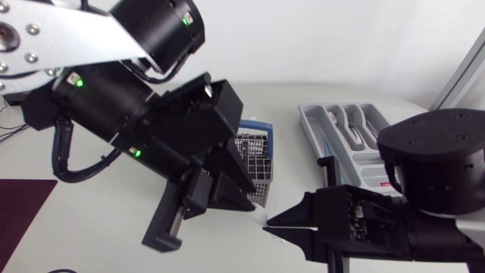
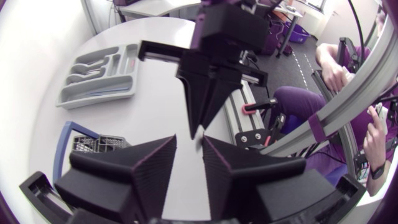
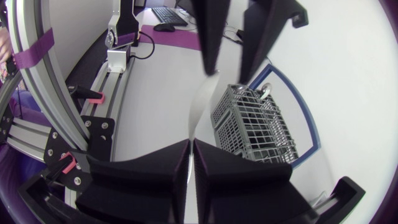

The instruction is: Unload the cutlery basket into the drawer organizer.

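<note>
white table [image 1: 98,220] under both arms. your right claw [image 3: 189,165] is pinched on a pale spoon [image 3: 200,106], probably just passed across to it. your left claw [image 3: 231,59] hangs just ahead at its tip, fingers apart. the basket [image 3: 255,130] stands beside both claws. the organizer [image 1: 341,125] lies well off to your right claw's side.

The head view looks obliquely down across the surface [image 1: 98,227], close above both arms: left arm [image 1: 114,98] at ten o'clock, right arm [image 1: 432,167] at four. Each wrist view peers out past its own fingers [image 2: 152,168] [image 3: 168,165], facing the other arm's. All three share the basket [image 1: 256,163] [image 2: 93,144] [image 3: 255,127].
</note>
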{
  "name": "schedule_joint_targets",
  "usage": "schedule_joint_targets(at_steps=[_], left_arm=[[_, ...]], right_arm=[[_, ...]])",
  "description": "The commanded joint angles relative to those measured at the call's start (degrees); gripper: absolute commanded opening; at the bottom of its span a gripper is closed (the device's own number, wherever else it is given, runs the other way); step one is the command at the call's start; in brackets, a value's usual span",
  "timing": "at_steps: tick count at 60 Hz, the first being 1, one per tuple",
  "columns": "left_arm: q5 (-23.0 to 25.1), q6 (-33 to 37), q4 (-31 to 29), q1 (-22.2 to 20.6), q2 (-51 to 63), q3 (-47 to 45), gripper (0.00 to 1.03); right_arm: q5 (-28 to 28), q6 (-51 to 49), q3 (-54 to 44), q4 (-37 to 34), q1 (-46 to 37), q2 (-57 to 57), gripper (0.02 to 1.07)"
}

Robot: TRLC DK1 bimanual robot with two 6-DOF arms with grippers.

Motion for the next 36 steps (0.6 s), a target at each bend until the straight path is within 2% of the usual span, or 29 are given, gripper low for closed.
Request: schedule_joint_targets(at_steps=[1,6,15,17,24,32,36], left_arm=[[0.4,-3.4,1.9,2.1,0.6,3.1,0.9],[0.4,-5.8,2.8,4.2,0.2,3.4,0.97],[-0.4,-12.0,3.7,9.8,-0.2,4.5,0.98],[-3.3,-14.0,3.7,10.8,-0.2,4.4,0.97],[-8.0,-16.9,2.9,13.5,-1.4,2.5,0.97],[-13.9,-19.5,1.3,14.0,-2.0,-0.4,0.97],[-15.3,-20.6,1.1,13.9,-2.1,-1.9,0.97]], right_arm=[[-0.2,0.3,-2.2,-0.9,0.2,-0.7,0.08],[-0.1,-0.4,-2.9,-1.1,-0.8,-1.2,0.08],[0.4,-3.6,-4.8,-2.5,-5.4,-4.0,0.08],[0.5,-4.3,-5.3,-2.7,-6.9,-4.7,0.08],[0.6,-9.1,-7.1,-4.2,-13.7,-7.7,0.08],[0.5,-15.9,-10.2,-5.1,-21.6,-12.2,0.08],[0.4,-19.5,-11.5,-5.4,-25.5,-13.9,0.08]])
